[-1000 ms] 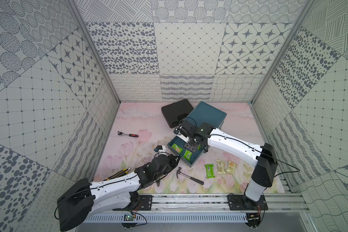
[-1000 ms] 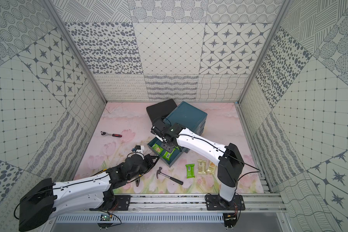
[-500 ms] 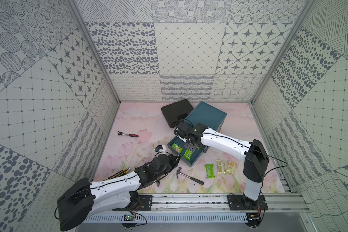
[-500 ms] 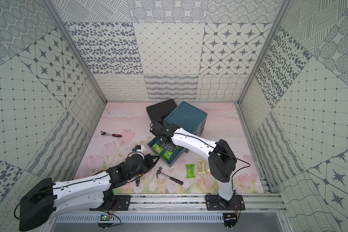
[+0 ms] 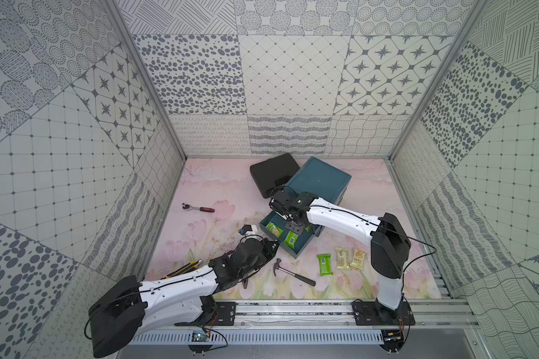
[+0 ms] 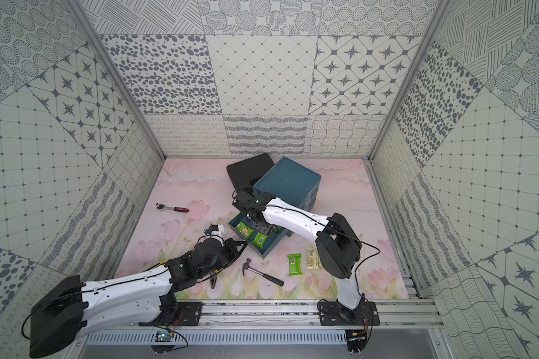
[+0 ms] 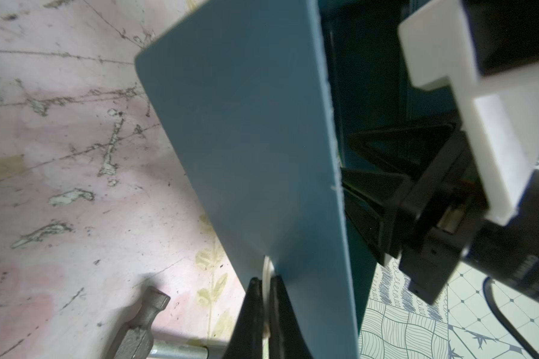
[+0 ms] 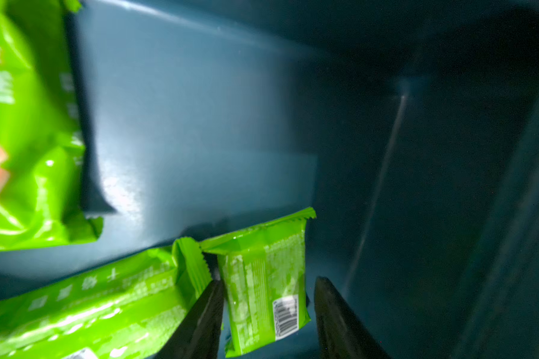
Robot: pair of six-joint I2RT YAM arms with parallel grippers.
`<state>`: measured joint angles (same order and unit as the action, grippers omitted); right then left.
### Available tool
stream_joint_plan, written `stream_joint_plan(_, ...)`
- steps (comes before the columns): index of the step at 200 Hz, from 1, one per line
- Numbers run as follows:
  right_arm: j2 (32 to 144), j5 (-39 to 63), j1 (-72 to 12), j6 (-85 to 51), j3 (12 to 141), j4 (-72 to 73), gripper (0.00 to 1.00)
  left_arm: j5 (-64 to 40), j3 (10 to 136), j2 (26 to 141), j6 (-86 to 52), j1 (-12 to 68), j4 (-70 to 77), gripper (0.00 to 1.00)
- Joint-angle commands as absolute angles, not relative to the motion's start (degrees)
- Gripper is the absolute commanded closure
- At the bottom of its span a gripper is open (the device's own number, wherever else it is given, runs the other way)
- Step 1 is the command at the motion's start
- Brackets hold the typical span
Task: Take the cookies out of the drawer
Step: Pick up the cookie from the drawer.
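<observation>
The right pincer (image 8: 269, 279) stands partly open astride a green packet (image 8: 259, 298) inside the drawer (image 8: 199, 124). One finger lies against the wrapper's edge and the other just beside it (whether it truly pinches, I cannot tell). A second green packet (image 8: 106, 304) lies just outside that finger, and a third (image 8: 22, 140) lies farther off on the same side. To the right of the pincer, outside the drawer, a row of three packets (image 5: 341, 259) lies near a hammer (image 5: 293, 273). The left pincer (image 7: 263, 281) is clamped tight on a pale tab (image 7: 266, 270) at the drawer front's edge. Since a second ago the right arm's elbow has swung in toward the drawer, while the left pincer has stayed put.
</observation>
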<state>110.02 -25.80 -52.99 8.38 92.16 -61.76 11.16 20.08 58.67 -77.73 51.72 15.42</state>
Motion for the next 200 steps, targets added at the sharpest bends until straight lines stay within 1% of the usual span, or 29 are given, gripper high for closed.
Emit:
stream_joint_plan(1, 111.3, -24.9, -52.9, 7.6, 92.7, -61.7, 0.49, 13.9, 20.7, 58.5, -75.8, 51.8, 16.4, 1.0)
stream_joint_plan(15, 111.2, -22.3, -53.2, 7.7, 92.9, -61.7, 0.47, 13.9, 20.7, 58.5, -75.8, 51.8, 16.4, 1.0)
stream_joint_plan(37, 110.6, -16.9, -53.4, 7.0, 93.8, -61.5, 0.42, 14.0, 20.7, 58.8, -75.8, 51.7, 16.7, 1.0)
stream_joint_plan(53, 110.1, -14.9, -52.9, 6.1, 94.4, -61.4, 0.4, 13.9, 20.7, 59.0, -75.8, 51.9, 17.0, 1.0)
stream_joint_plan(73, 109.7, -18.0, -52.3, 5.9, 94.6, -61.6, 0.4, 14.0, 20.7, 58.9, -75.8, 51.8, 17.1, 1.0)
stream_joint_plan(98, 108.8, -18.9, -51.9, 5.6, 94.7, -61.7, 0.38, 14.0, 20.4, 58.5, -75.8, 51.8, 17.1, 1.0)
stream_joint_plan(151, 111.5, -24.4, -51.4, 4.8, 94.8, -62.8, 0.37, 14.2, 20.3, 58.4, -75.9, 51.7, 16.9, 1.0)
stream_joint_plan(169, 112.1, -25.0, -51.3, 4.5, 94.8, -62.8, 0.39, 14.2, 20.3, 58.5, -75.9, 51.8, 16.8, 1.0)
stream_joint_plan(200, 112.4, -22.2, -51.4, 4.2, 94.3, -62.8, 0.44, 14.2, 20.3, 58.4, -75.9, 51.7, 16.9, 1.0)
